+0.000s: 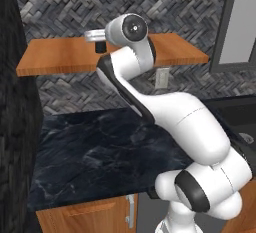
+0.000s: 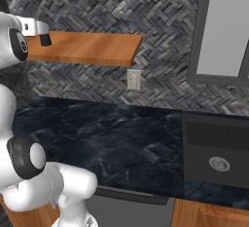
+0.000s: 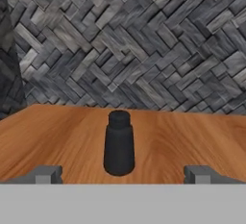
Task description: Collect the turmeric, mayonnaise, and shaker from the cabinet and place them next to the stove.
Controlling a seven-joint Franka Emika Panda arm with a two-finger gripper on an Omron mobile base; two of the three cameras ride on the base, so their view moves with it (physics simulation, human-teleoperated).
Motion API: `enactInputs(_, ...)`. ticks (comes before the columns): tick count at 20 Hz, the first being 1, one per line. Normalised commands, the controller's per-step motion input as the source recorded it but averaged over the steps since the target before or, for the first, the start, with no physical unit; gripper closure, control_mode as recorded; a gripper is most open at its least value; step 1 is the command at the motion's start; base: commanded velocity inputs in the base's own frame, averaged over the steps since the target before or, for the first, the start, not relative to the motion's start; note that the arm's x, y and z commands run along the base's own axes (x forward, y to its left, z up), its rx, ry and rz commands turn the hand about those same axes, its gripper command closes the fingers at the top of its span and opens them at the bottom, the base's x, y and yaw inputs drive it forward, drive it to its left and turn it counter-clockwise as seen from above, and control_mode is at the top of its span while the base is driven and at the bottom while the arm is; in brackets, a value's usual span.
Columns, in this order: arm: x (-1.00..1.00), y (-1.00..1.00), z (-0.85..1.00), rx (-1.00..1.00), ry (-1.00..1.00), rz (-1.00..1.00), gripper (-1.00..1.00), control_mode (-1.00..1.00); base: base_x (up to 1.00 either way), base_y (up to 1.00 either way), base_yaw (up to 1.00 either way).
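1. An orange-brown wooden shelf (image 1: 60, 57) is seen fixed to a wall of grey herringbone tiles (image 2: 146, 7), with no doors around it.
2. Below the shelf, a dark marbled counter (image 1: 100, 152) is laid along the wall, and wooden cupboard fronts with a metal handle (image 1: 131, 211) are set under the counter's front edge.
3. A pale wall socket (image 2: 133, 80) is mounted on the tiles just under the shelf's right end.
4. To the right of the shelf, a grey-framed window (image 2: 223, 26) is seen, and beneath it a dark sink (image 2: 219, 158) with a round drain is sunk into the counter.
5. The gripper (image 3: 124, 174) is held above the shelf top, over the shelf's front edge, and is aimed at the wall.
6. The fingers (image 3: 45, 174) are spread wide apart, released; nothing is grasped or touched by them.
7. A small dark shaker (image 3: 118, 143) is stood on the shelf, in line with the gap between the fingers and a little beyond their tips, apart from both.
8. The shaker is upright: its long axis is vertical, the narrower capped end is pointed up and the wider base is rested on the wood.
9. The shaker is set well forward of the tiled wall behind the shelf.
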Motion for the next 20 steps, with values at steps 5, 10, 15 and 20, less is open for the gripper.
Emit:
enactInputs(5,0.4,0.01,0.0,0.0,0.0,0.0,-1.0,-1.0,0.0,0.0,0.0)
enactInputs(10,0.39,0.05,-0.01,0.0,0.02,0.0,-1.0,-1.0,0.0,0.0,0.0)
enactInputs(15,0.28,0.09,-0.09,0.0,0.04,0.0,-1.0,-1.0,0.0,0.0,0.0)
enactInputs(20,0.23,0.15,-0.09,0.0,0.05,0.0,-1.0,-1.0,0.0,0.0,0.0)
